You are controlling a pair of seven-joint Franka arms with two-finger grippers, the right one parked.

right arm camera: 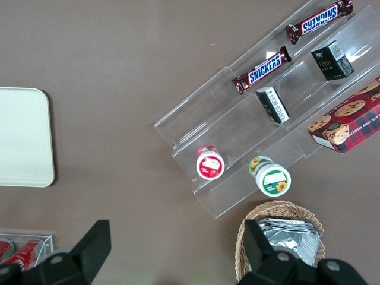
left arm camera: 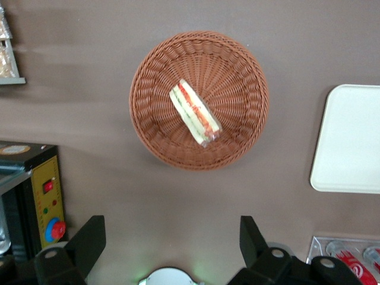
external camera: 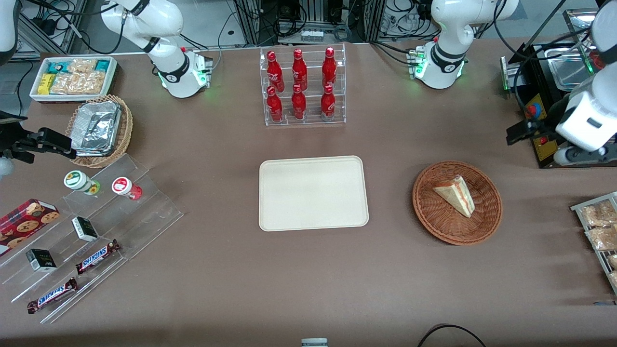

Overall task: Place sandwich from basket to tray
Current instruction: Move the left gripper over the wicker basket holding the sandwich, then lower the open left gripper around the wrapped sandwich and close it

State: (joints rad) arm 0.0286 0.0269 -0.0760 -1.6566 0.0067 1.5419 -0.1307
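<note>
- Nearest to the front camera, toward the parked arm's end of the table, a clear stepped stand (external camera: pixel 91 231) holds two Snickers bars (external camera: pixel 98 256), two small dark boxes (external camera: pixel 85 228) and two round cups (external camera: pixel 81 181); one red cookie box (external camera: pixel 24 221) lies on it too.
- The sandwich (external camera: pixel 455 194) is one small triangular wedge of pale cream bread in clear wrap, with red, orange and green stripes along its cut edge (left arm camera: pixel 195 111).
- It lies in the basket (external camera: pixel 488 211), which is round, shallow, reddish-brown wicker; the sandwich touches the woven bottom near the middle, with free rim all around it.
- The one tray (external camera: pixel 313 193) is flat, cream, with rounded corners and a low rim. It stands near the basket, apart from it, with bare brown table (external camera: pixel 390 193) between them.
- The gripper (left arm camera: pixel 172 240) hangs high above the table, not over the basket but near it, toward the working arm's end. Its two fingers (left arm camera: pixel 89 237) are spread wide and pinch nothing.
- Farther from the camera, a clear rack (external camera: pixel 303 86) holds six red bottles (external camera: pixel 299 101), three in each row.
</note>
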